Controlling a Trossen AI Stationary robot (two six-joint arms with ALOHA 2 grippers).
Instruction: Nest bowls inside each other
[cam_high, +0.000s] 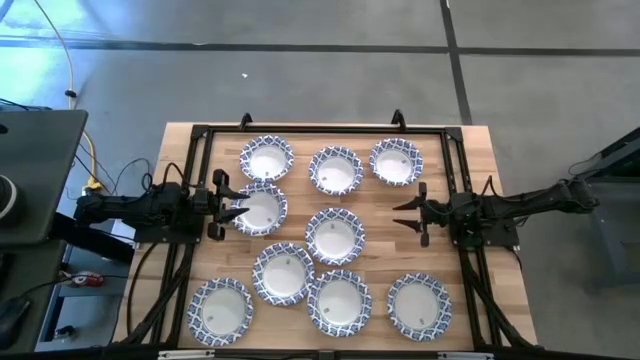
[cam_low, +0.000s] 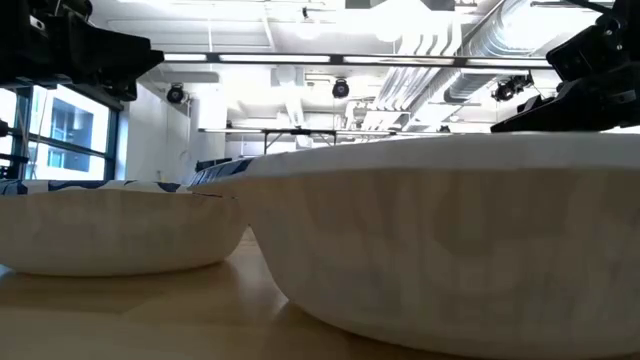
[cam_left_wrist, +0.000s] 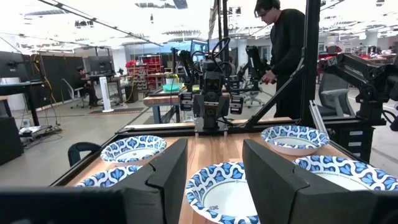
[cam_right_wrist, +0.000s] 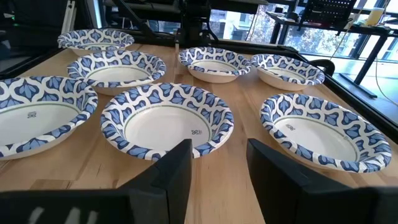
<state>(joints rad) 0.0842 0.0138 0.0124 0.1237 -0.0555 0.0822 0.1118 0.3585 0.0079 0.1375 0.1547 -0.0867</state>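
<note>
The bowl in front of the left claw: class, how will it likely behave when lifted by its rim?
The bowl looks thin-walled, like paper, so probably light. Its wide patterned rim may flex under a pinch. Being shallow and flat-based, it should slide rather than roll.

Bowls (cam_high: 335, 237): white inside, with a wide rim printed in a repeating blue leaf pattern on white. A thin green ring runs below the rim inside, and a small dark mark sits on the white base. Outer walls, in the low view, are plain white.

Table (cam_high: 450, 161): light wood with visible grain.

Frame (cam_high: 195, 170): black.

Arms and fingers (cam_right_wrist: 177, 171): dark, near black.

Person (cam_left_wrist: 289, 50): black clothing.

Cable (cam_high: 60, 50): yellow.

Floor (cam_high: 300, 70): grey.
</note>
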